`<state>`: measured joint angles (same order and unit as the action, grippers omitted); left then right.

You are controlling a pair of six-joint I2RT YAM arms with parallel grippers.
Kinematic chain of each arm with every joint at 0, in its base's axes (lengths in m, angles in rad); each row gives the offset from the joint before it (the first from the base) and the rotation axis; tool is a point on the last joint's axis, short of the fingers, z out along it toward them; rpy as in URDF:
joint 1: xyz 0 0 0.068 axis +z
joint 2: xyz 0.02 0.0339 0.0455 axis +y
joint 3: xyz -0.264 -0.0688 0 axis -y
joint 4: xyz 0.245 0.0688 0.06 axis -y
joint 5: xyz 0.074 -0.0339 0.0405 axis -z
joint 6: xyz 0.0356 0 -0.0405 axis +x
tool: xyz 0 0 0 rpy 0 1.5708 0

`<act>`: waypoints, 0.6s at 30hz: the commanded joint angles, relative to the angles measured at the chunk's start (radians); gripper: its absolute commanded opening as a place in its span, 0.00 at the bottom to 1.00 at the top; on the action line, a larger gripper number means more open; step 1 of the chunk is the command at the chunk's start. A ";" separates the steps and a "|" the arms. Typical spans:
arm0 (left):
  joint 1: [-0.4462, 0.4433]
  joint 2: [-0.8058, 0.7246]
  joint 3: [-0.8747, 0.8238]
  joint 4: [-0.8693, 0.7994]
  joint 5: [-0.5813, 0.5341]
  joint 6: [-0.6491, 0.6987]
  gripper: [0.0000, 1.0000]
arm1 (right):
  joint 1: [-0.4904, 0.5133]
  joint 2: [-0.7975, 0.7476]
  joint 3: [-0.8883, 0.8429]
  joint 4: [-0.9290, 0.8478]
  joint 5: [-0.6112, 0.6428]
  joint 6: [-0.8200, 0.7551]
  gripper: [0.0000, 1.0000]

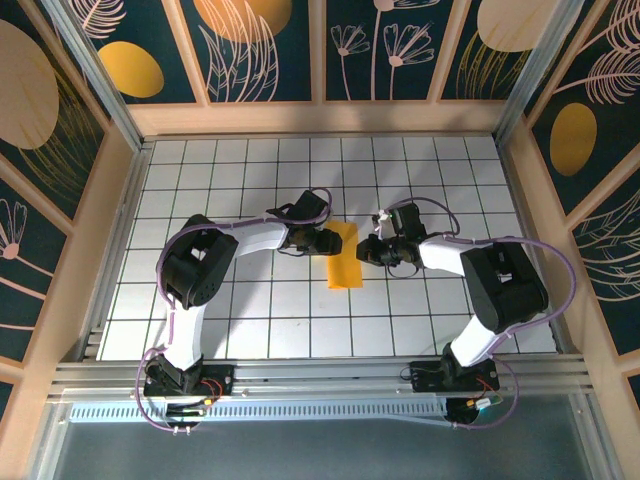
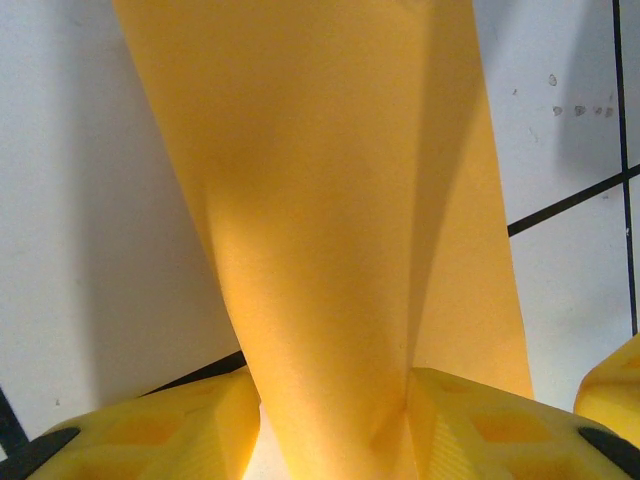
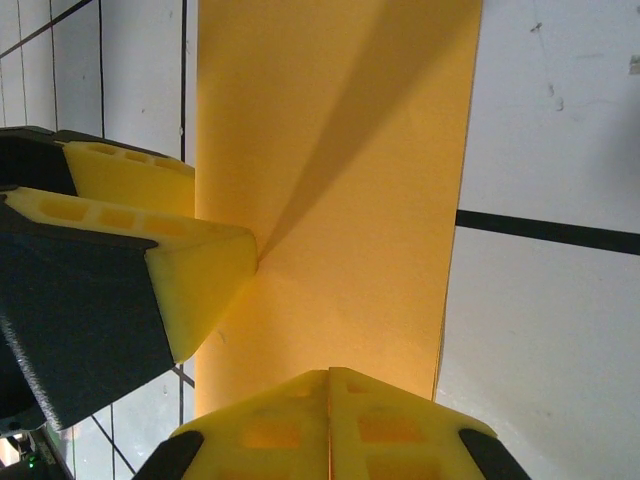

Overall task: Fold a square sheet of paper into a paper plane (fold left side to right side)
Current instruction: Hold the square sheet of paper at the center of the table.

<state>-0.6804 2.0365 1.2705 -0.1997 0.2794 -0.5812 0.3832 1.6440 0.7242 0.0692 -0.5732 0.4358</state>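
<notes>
The square sheet of paper [image 1: 343, 256] lies on the white grid table [image 1: 250, 180] between my two grippers, doubled over into a narrow orange-yellow strip. It is a plain rectangle, not a paper plane. My left gripper [image 1: 322, 241] is at its left edge. In the left wrist view a raised bulge of the sheet [image 2: 330, 200] runs between the yellow fingers [image 2: 480, 425], which close on it from both sides [image 2: 335, 400]. My right gripper [image 1: 366, 250] is at the right edge, jaws shut tight together [image 3: 328, 375], with the tips over the sheet's [image 3: 340, 150] near edge.
The left gripper's fingers [image 3: 200, 265] show in the right wrist view, touching the sheet where a diagonal crease shadow starts. Wooden walls with dark floral panels [image 1: 400, 50] enclose the table on three sides. An aluminium rail [image 1: 320, 375] carries both arm bases.
</notes>
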 commanded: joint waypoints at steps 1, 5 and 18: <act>0.008 0.132 -0.049 -0.030 -0.080 -0.012 0.47 | -0.013 -0.007 0.010 0.010 0.019 0.014 0.08; 0.012 0.129 -0.055 -0.029 -0.081 -0.013 0.47 | -0.014 -0.003 0.014 -0.001 0.023 0.005 0.08; 0.019 0.129 -0.066 -0.024 -0.080 -0.011 0.46 | -0.007 0.015 0.028 -0.002 -0.012 -0.007 0.00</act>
<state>-0.6743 2.0365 1.2678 -0.1936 0.2844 -0.5884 0.3729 1.6444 0.7246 0.0708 -0.5659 0.4328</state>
